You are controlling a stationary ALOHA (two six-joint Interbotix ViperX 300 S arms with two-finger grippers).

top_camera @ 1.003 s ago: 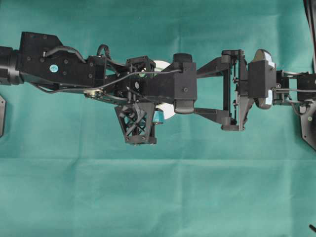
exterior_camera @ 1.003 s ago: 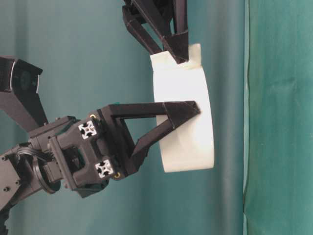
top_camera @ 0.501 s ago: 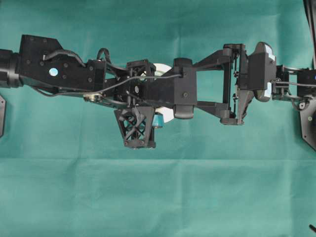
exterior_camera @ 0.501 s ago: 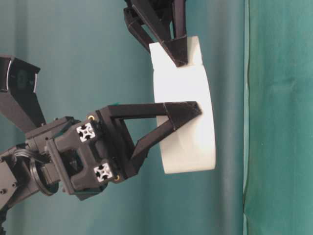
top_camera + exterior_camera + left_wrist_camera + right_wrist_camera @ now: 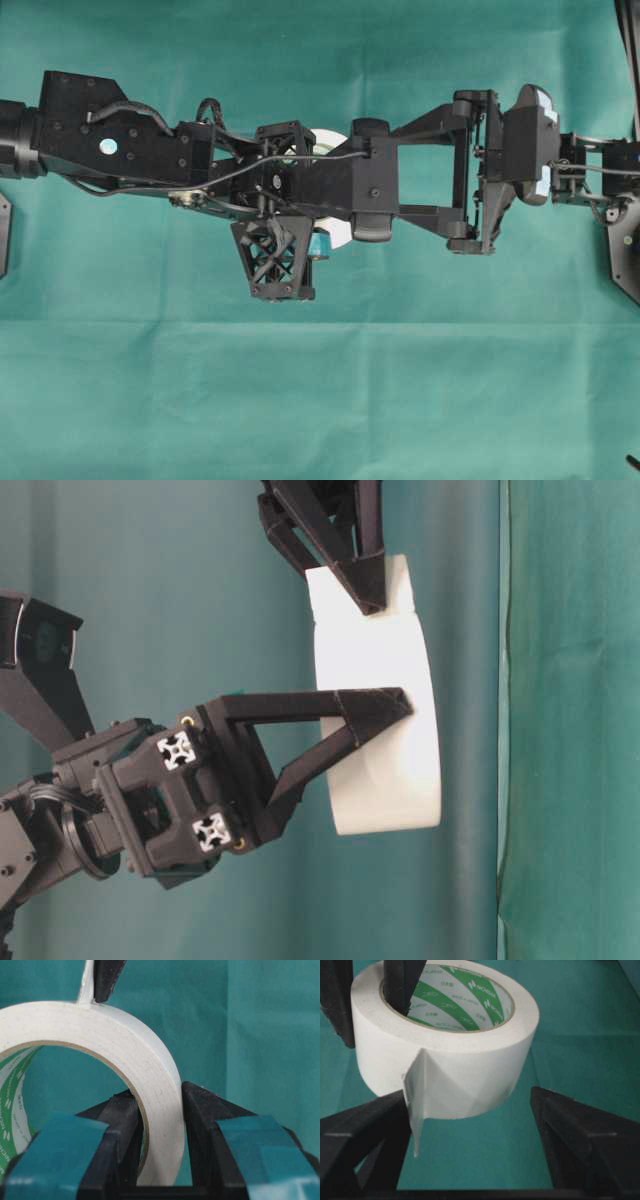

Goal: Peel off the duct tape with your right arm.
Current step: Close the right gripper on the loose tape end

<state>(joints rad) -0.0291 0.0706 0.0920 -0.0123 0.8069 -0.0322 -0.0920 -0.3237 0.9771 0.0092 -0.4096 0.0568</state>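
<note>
The left gripper point(image 5: 160, 1105) jaws clamp the wall of the duct tape point(image 5: 445, 1040), holding it above the green surface point(image 5: 320, 400), mid-width, towards its far edge. The right gripper point(image 5: 470, 1125) jaws stand apart either side of the roll's loose tail, one finger point(image 5: 365, 1130) touching it.

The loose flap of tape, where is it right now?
In the right wrist view the flap sticks out from the duct tape roll's side, lower left, between the right gripper's open fingers, against the left one.

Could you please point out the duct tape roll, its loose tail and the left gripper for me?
Duct tape roll point(image 5: 470, 1067): right wrist view, white outer wall.
Loose tail point(image 5: 416, 1105): right wrist view, middle of the lifted strip.
Left gripper point(image 5: 162, 1110): left wrist view, between the fingertips clamping the roll's wall.
</note>
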